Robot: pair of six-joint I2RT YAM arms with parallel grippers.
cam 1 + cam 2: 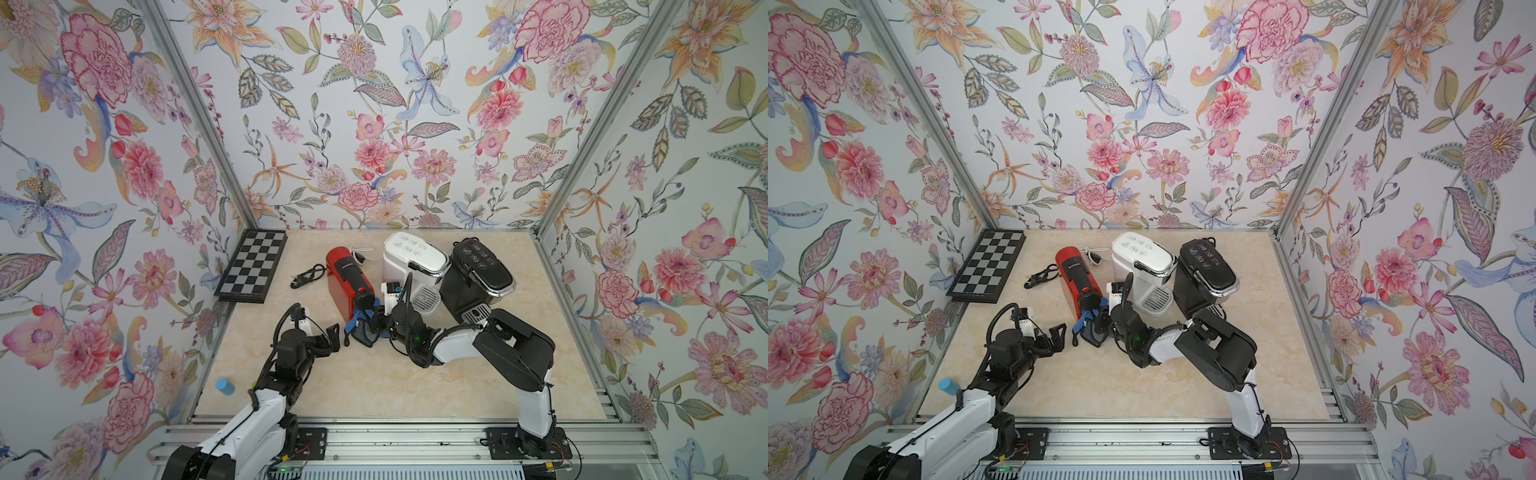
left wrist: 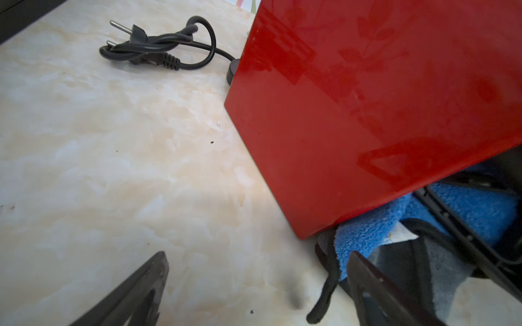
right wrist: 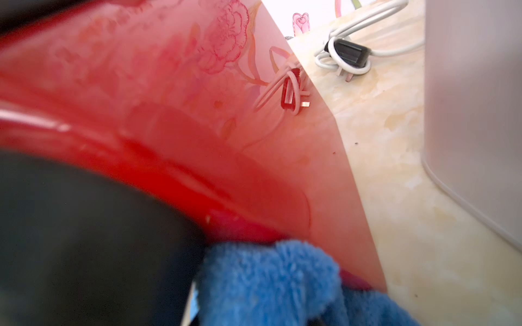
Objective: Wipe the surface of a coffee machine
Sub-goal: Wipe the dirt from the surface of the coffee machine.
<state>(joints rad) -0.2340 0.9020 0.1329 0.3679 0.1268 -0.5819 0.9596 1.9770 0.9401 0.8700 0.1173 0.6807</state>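
Cloth (image 3: 268, 282) seemingly between tight right fingers (image 1: 379, 321)

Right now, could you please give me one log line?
right fingers: shut on blue cloth | cloth: against red coffee machine | left fingers: open, empty

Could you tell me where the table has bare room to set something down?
Free: the table's front half; also the strip from chessboard to left hand. Crowded: around red machine, white machine, black machine, black cord and blue cloth.

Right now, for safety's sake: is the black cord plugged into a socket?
No, the black cord lies coiled on the table, its prongs bare.
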